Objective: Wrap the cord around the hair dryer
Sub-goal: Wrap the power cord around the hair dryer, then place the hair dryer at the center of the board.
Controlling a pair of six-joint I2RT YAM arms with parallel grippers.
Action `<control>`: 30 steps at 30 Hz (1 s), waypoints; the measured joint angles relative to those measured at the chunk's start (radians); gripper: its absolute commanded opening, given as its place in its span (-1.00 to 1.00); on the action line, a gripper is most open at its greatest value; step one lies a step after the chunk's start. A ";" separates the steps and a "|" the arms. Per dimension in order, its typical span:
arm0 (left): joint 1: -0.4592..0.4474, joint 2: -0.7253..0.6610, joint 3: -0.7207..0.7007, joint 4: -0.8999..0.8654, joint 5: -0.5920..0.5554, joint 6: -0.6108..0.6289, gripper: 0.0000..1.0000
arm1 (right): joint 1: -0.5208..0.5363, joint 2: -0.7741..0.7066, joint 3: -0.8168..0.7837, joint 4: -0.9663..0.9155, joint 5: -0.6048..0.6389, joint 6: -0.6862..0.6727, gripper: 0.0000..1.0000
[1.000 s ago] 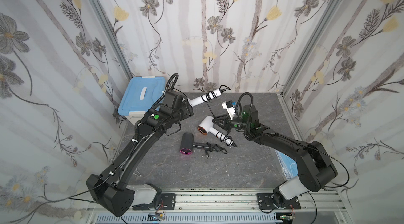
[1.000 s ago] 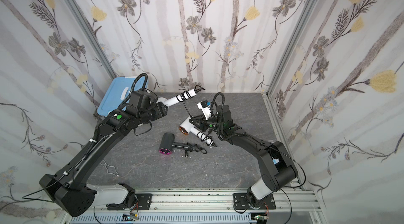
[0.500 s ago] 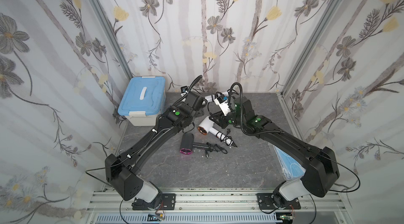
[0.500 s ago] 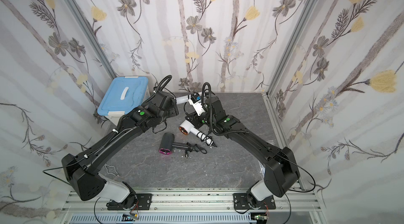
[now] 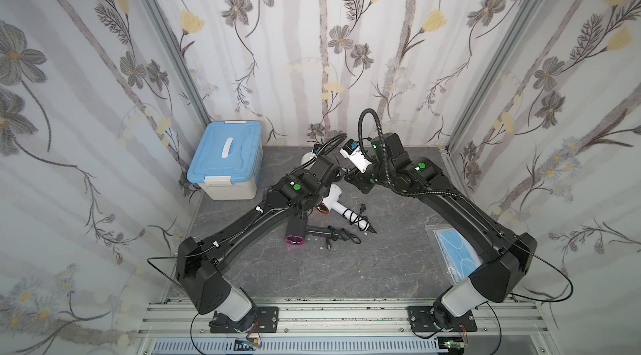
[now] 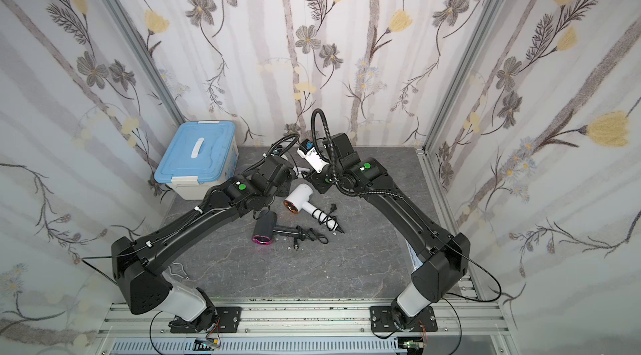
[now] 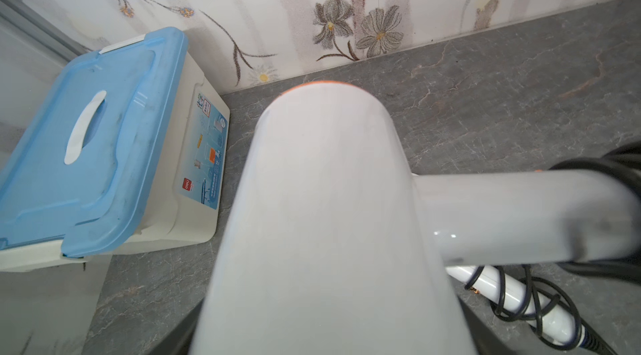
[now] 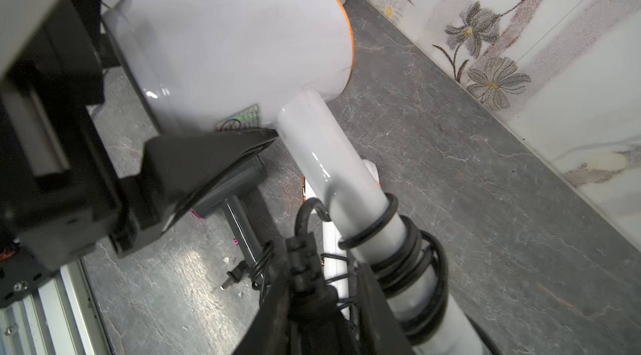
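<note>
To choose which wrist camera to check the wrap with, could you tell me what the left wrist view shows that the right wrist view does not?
Only the left wrist view shows the storage box's whole blue lid. Only the right wrist view shows the left gripper, jaws clamped on the barrel, the plug between the jaws of the right gripper, and a grey hair dryer lying on the table. Both show the held white hair dryer with cord round its handle, and a second white dryer's wrapped handle on the table.
</note>
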 measured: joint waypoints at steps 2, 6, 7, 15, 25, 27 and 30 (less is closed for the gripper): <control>0.000 -0.030 -0.030 0.018 0.039 0.039 -1.00 | -0.030 -0.004 0.006 -0.024 -0.023 -0.073 -1.00; 0.022 -0.091 -0.079 0.056 0.176 0.077 -1.00 | -0.114 -0.021 0.006 -0.067 -0.135 -0.192 -1.00; 0.035 -0.109 -0.092 0.071 0.217 0.079 -1.00 | -0.139 -0.027 0.006 -0.073 -0.187 -0.214 -1.00; 0.148 -0.232 -0.232 0.202 0.606 0.046 -1.00 | -0.266 -0.044 -0.006 -0.080 -0.578 -0.388 -1.00; 0.236 -0.272 -0.318 0.372 0.929 -0.068 -1.00 | -0.344 -0.014 0.037 -0.116 -0.904 -0.539 -1.00; 0.243 -0.274 -0.344 0.418 0.960 -0.103 -1.00 | -0.357 -0.001 0.036 -0.134 -0.949 -0.552 -1.00; 0.251 -0.274 -0.378 0.474 0.993 -0.158 -1.00 | -0.372 0.017 0.032 -0.139 -1.001 -0.555 -1.00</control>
